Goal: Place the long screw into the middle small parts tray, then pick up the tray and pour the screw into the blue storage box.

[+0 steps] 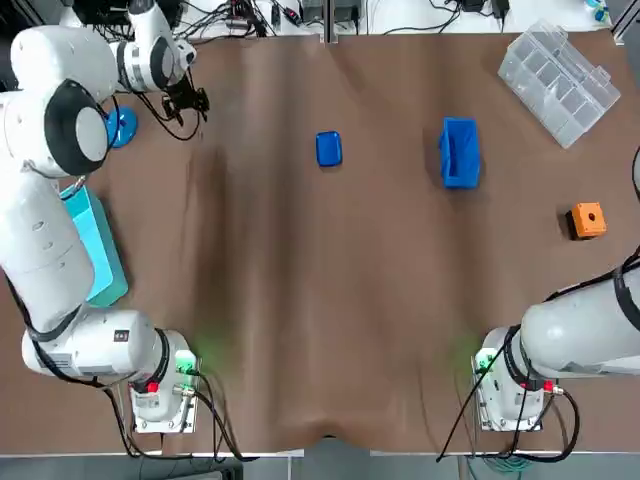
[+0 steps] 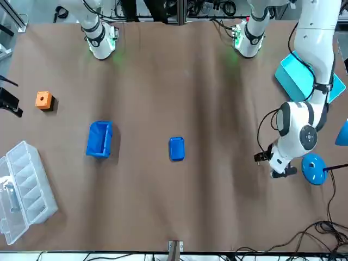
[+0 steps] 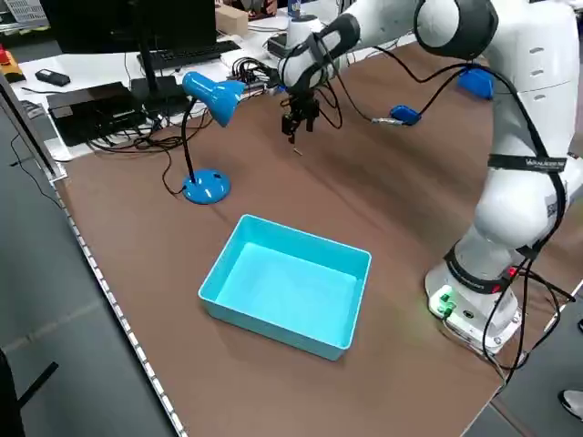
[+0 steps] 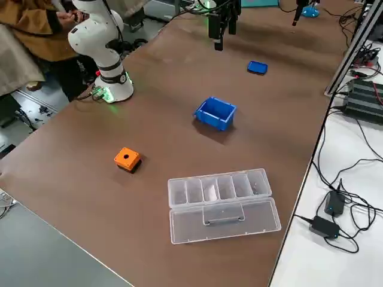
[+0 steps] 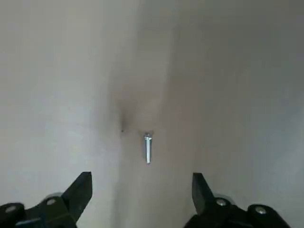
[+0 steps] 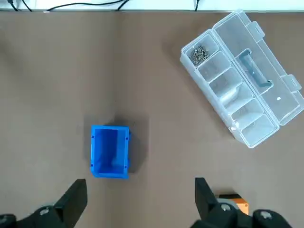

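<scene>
The left gripper (image 5: 141, 187) is hovering, fingers spread wide, right over the long screw (image 5: 147, 148). The slim, bright metal screw is lying flat on the creased brown cloth (image 1: 300, 300) at the table's far left. As I'm reading it, nothing is done yet: the shallow, rounded blue tray (image 1: 328, 148) and the boxy plastic blue storage box (image 1: 460, 152) are sitting untouched mid-table. The right gripper (image 6: 140, 202) is idling, spread, high above its side.

The long screw (image 5: 147, 148) is too small to find in the overhead and front views. The right pincer (image 6: 140, 183) lies beyond the overhead view's edge, and its finger half hides the orange block (image 6: 233, 204).
</scene>
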